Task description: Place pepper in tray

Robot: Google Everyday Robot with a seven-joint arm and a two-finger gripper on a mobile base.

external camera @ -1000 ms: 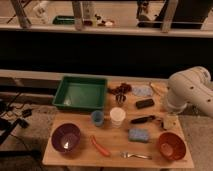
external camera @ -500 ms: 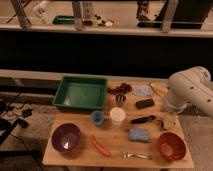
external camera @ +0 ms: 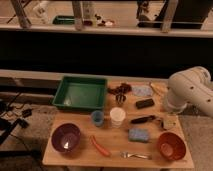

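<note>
The pepper (external camera: 100,146), slim and orange-red, lies on the wooden table near its front edge, between the purple bowl and the fork. The green tray (external camera: 61,96) sits at the table's back left with nothing in it. My white arm (external camera: 192,92) reaches in from the right. Its gripper (external camera: 169,121) hangs well above the table's right side, far from the pepper and holding nothing.
A purple bowl (external camera: 66,137) is at the front left and an orange bowl (external camera: 171,145) at the front right. A blue cup (external camera: 97,117), white cup (external camera: 117,116), blue sponge (external camera: 138,135), fork (external camera: 134,155) and dark tools (external camera: 145,103) crowd the middle.
</note>
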